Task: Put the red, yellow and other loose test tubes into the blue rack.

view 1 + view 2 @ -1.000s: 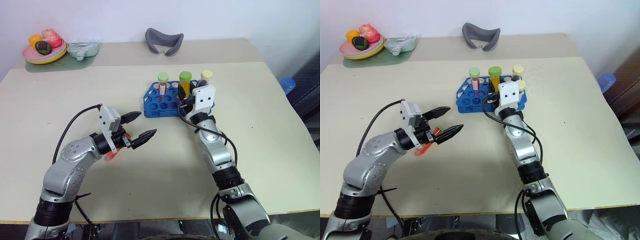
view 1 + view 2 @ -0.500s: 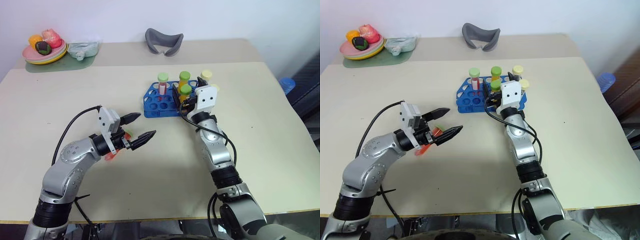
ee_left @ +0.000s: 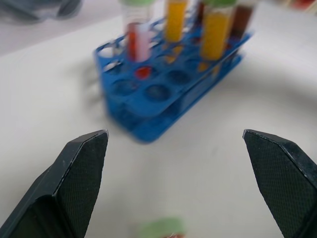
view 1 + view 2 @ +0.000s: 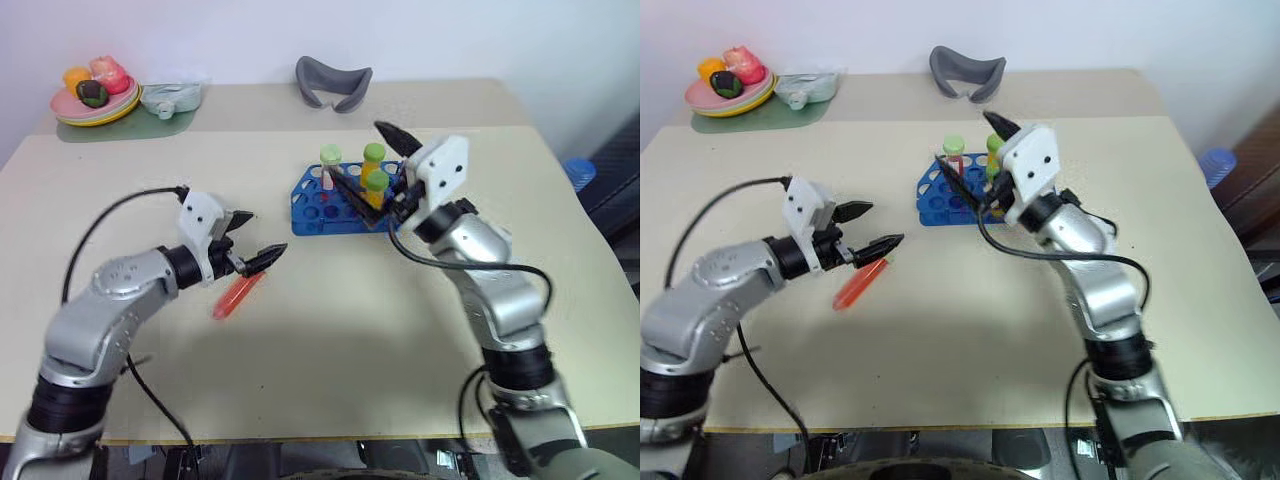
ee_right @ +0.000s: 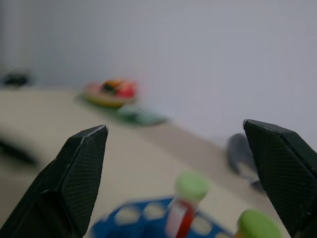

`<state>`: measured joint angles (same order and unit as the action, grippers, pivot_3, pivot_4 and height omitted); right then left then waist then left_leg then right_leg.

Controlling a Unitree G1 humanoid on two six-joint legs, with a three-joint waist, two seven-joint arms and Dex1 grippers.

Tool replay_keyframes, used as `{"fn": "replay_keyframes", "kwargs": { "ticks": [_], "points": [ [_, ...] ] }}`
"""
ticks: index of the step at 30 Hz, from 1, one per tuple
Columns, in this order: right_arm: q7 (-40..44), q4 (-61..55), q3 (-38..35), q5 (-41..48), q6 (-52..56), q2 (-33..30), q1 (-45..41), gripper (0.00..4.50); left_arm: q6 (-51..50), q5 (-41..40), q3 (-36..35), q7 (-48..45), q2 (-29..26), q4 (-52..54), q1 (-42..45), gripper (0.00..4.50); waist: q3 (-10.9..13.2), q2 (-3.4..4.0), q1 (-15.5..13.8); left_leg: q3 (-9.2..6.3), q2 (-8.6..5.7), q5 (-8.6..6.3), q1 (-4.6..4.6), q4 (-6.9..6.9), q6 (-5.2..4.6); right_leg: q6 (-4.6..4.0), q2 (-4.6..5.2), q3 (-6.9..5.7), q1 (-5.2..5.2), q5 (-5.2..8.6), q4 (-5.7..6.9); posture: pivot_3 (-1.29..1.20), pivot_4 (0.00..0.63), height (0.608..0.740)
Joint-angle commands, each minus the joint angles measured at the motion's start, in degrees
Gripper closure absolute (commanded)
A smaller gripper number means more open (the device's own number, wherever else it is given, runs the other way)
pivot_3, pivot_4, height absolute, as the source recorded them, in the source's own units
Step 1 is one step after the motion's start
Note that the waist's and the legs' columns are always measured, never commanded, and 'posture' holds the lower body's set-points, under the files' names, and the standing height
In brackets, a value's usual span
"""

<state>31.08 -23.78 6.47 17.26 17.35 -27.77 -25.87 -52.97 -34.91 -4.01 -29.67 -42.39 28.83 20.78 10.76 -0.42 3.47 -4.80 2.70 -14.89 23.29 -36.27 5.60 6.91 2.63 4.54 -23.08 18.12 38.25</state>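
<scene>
The blue rack (image 4: 322, 212) stands mid-table with several capped tubes upright in it, among them a pink one (image 4: 329, 168) and two yellow ones with green caps (image 4: 377, 186). My right gripper (image 4: 978, 152) hangs open above the rack, holding nothing, its fingers pointing over the tubes. A red test tube (image 4: 238, 296) with a green cap lies flat on the table to the rack's left. My left gripper (image 4: 255, 238) hovers open just above that tube's capped end, pointing toward the rack (image 3: 163, 94). The right wrist view looks over two green caps (image 5: 192, 186).
A plate of fruit (image 4: 92, 95) and a pale container (image 4: 170, 98) on a green mat sit at the far left corner. A grey curved object (image 4: 334, 80) lies at the far edge. A blue thing (image 4: 578, 170) is beyond the table's right side.
My right gripper opened, left a green-capped yellow tube standing in the rack, then rose and pulled back. My left gripper shifted aside and turned, uncovering the red tube on the table.
</scene>
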Motion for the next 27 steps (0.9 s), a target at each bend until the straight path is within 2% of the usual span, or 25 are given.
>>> {"fn": "replay_keyframes", "kwargs": {
  "ticks": [1, 3, 6, 8, 11, 27],
  "points": [
    [10.41, -6.23, -0.98, 4.32, 3.57, -7.93, 3.55, 0.04, -16.44, -4.23, 0.06, 1.08, -5.51, 4.40, 4.92, 0.00, 0.01, 0.00, 0.14, 0.00, 0.00, -0.01, -0.02, 0.02, -0.02, 0.00, 0.00, 0.00, 0.01, 0.00, -0.02, 0.00, 0.150, 0.740],
    [15.22, -8.31, -1.52, 6.43, 4.89, -12.72, 6.44, 0.04, -27.53, -5.94, 1.31, 2.62, -5.87, 2.99, 9.94, 0.00, 0.02, -0.01, 0.23, -0.01, 0.01, -0.02, -0.03, 0.02, -0.03, 0.00, -0.04, 0.00, 0.01, 0.00, 0.00, 0.00, 0.150, 0.740],
    [20.56, -10.33, -2.34, 9.38, 6.57, -17.49, 9.85, 0.04, -38.75, -6.31, 11.90, 2.43, -10.71, 0.59, 17.97, 0.00, 0.04, -0.06, 0.56, 0.00, 0.00, -0.02, -0.06, -0.04, -0.03, 0.00, -0.06, 0.02, 0.03, 0.00, 0.05, 0.00, 0.150, 0.740],
    [21.22, -10.70, -2.39, 9.71, 6.86, -18.10, 10.59, 0.04, -39.53, -6.32, 16.52, 3.19, -12.88, -0.61, 20.37, 0.00, 0.05, -0.07, 0.75, 0.00, 0.01, -0.02, -0.10, -0.05, -0.03, 0.00, -0.08, 0.04, 0.05, 0.00, 0.07, 0.00, 0.150, 0.740],
    [20.66, -11.33, -1.90, 9.62, 7.39, -17.46, 10.75, 0.04, -39.53, -6.80, 19.38, 5.49, -12.39, -4.95, 22.32, 0.00, 0.05, -0.07, 0.48, 0.01, 0.02, -0.02, -0.21, 0.01, -0.03, -0.01, -0.10, 0.06, 0.09, 0.01, 0.09, 0.00, 0.150, 0.740],
    [16.08, -15.19, 0.43, 7.97, 9.33, -13.77, 12.43, 0.04, -39.53, -16.15, 23.98, 21.72, -3.46, -15.42, 27.58, 0.00, 0.07, -0.12, -0.95, 0.00, 0.00, -0.01, -0.07, -0.11, -0.02, -0.01, -0.04, 0.02, 0.09, 0.01, 0.01, 0.00, 0.150, 0.740]
  ]
}}
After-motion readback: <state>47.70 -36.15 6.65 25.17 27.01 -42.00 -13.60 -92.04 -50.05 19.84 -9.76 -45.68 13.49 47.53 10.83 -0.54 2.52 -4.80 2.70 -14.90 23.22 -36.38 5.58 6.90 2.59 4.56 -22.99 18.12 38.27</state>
